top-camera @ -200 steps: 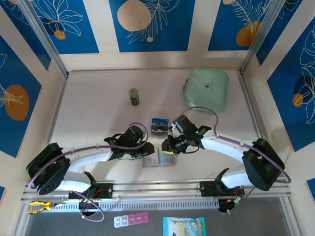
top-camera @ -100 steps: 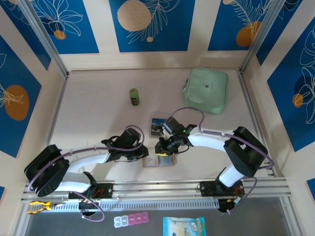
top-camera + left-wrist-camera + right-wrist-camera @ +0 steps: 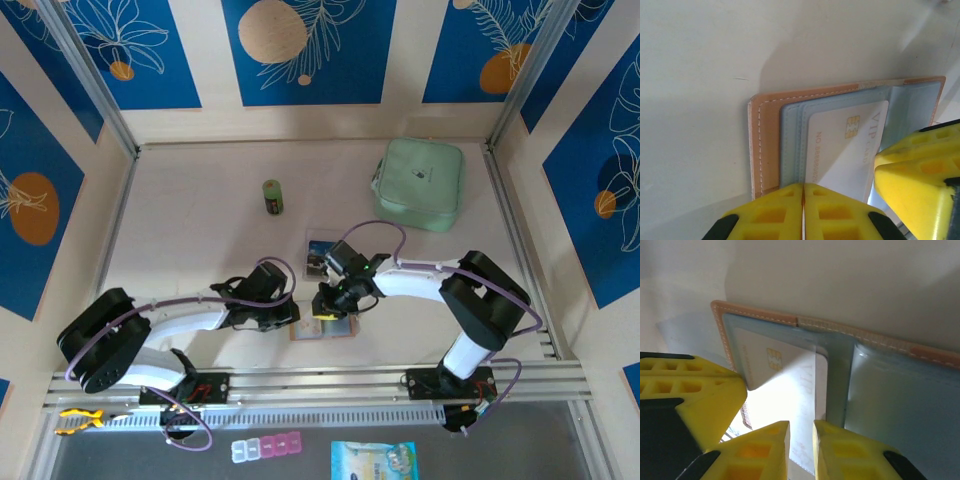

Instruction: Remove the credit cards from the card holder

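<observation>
One blue card (image 3: 322,256) already lies on the table (image 3: 200,240) beyond the open card holder (image 3: 322,329). A white card (image 3: 847,150) sits partly out of its pocket. The left fingers (image 3: 770,215), closed together, pin the holder, and the right fingers (image 3: 765,450) are narrowly apart over that card.

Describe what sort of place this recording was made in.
Probably a robot lab test booth: a pale table boxed in by blue printed wall panels on aluminium posts, with arm bases bolted to a rail.
</observation>
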Motion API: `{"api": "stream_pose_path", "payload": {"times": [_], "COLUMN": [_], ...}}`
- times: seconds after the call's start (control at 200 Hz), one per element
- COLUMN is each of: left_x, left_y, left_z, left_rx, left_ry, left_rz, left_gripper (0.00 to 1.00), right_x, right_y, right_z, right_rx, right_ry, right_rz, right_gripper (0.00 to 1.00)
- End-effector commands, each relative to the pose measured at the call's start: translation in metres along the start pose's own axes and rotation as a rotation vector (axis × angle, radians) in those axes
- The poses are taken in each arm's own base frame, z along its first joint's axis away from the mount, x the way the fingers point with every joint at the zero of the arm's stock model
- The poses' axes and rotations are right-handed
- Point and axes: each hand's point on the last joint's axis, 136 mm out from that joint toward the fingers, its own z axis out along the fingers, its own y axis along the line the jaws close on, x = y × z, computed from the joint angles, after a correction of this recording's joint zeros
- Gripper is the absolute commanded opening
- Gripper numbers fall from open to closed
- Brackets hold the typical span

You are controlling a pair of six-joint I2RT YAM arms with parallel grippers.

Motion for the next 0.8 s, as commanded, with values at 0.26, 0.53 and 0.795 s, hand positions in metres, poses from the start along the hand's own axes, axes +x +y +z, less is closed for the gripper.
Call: {"api": "stream_pose_path", "payload": {"times": [0.26, 0.53, 0.795], "left_x": [0.004, 0.005, 0.002], "left_y": [0.017, 0.018, 0.015], "left_z": [0.0, -0.002, -0.005], "left_rx": [-0.052, -0.052, -0.046], "left_ry": [0.015, 0.012, 0.005], "left_rz": [0.0, 0.002, 0.008], "left_gripper": [0.08, 0.08, 0.08], "right_x": [0.002, 0.004, 0.002], "right_y": [-0.008, -0.017, -0.016], "right_z": [0.006, 0.005, -0.003], "right_rx": [0.101, 0.162, 0.181], "right_ry": [-0.005, -0.015, -0.039], "right_rz": [-0.033, -0.043, -0.055], "right_gripper": [0.21, 0.21, 0.21]}}
